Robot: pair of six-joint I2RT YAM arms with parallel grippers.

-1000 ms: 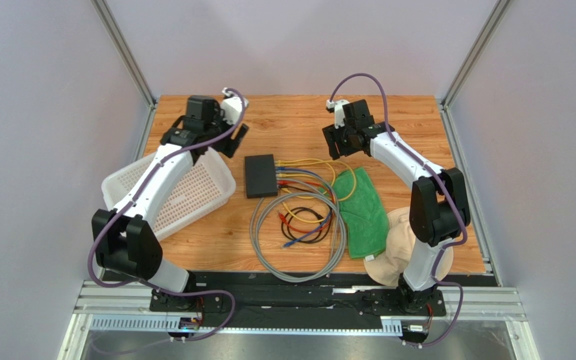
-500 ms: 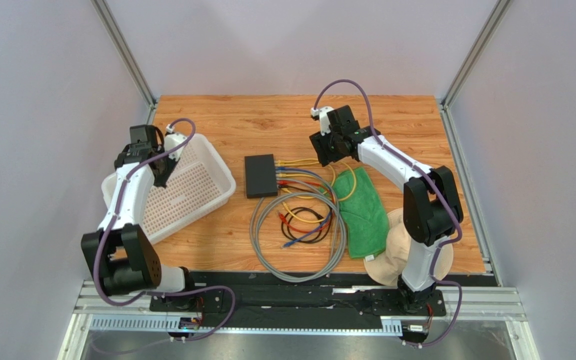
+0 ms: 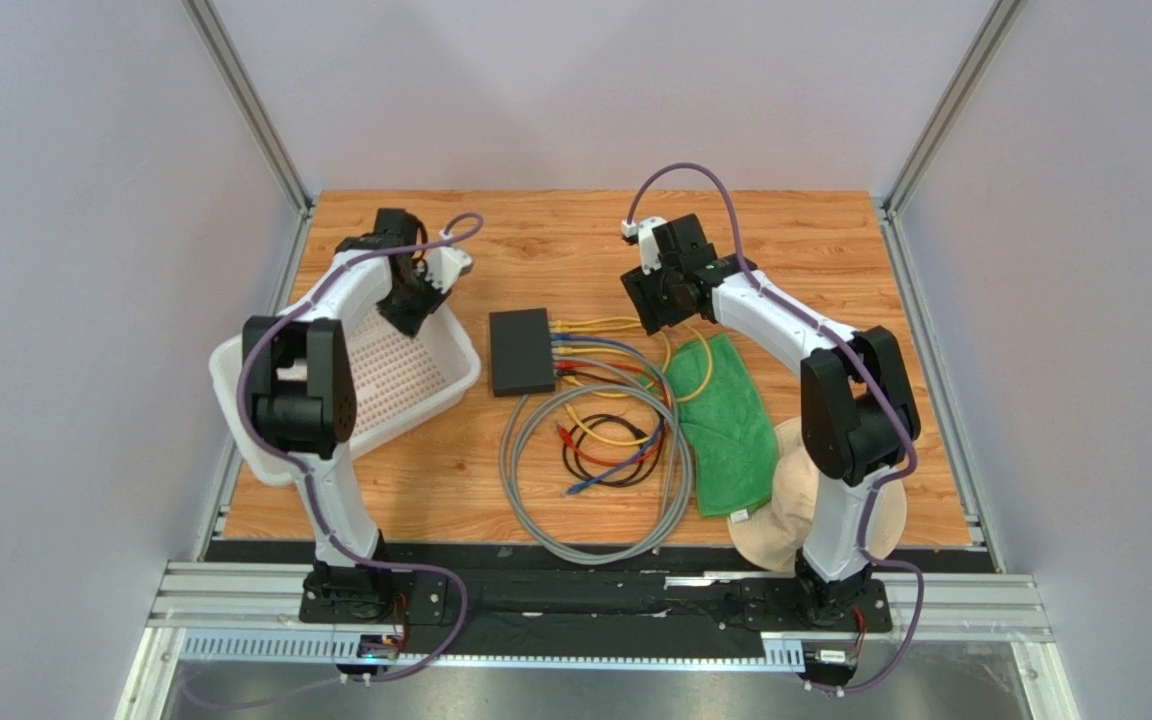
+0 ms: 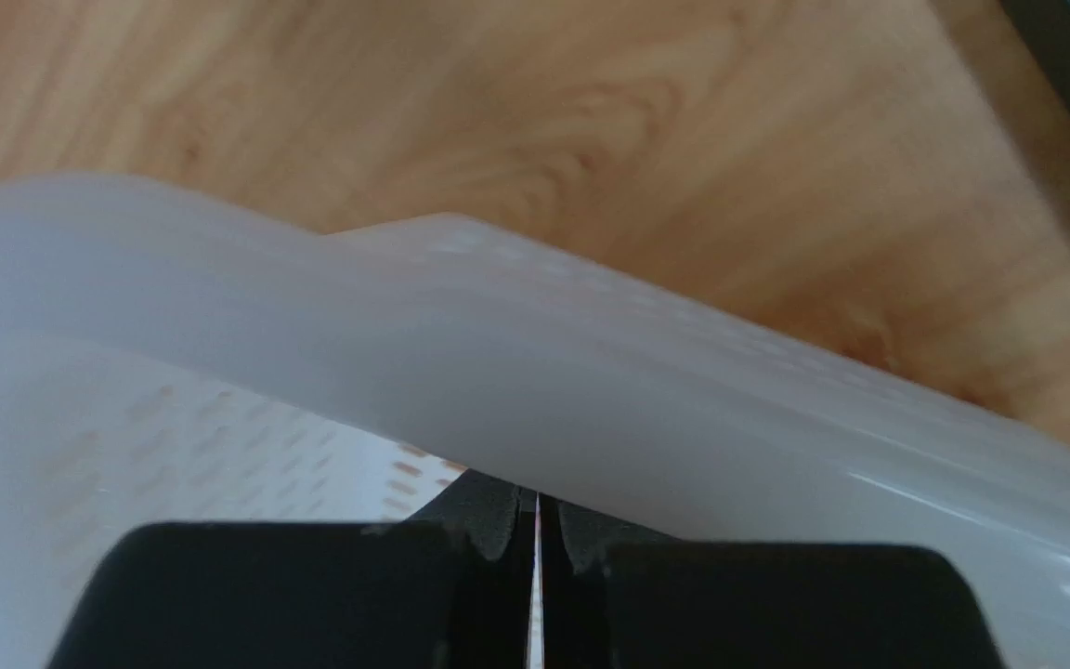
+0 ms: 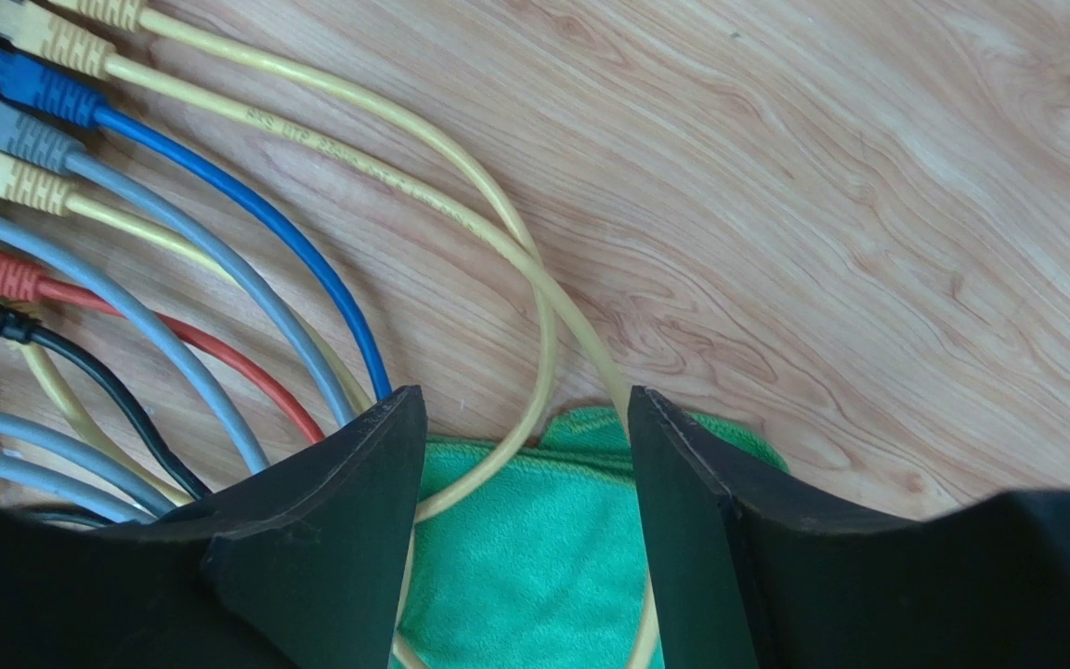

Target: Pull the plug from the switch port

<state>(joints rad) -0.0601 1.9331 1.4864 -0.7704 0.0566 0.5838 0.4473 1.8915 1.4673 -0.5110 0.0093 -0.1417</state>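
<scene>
Now L pincer (image 4: 537, 527) together by basket (image 4: 499, 349) rim; R pincer (image 5: 524, 407) apart over cables (image 5: 220, 184).

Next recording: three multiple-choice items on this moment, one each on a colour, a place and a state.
1. The cloth is: A red; B green; C white.
2. The switch lies: A between the white basket and the cables; B in the basket; C on the cloth.
3. The right gripper's jaws: A shut on a blue cable; B shut on the cloth; C open, empty.
Key: B, green in both views; A, basket on its left, cables on its right; C, they stand apart, gripping nothing.
</scene>
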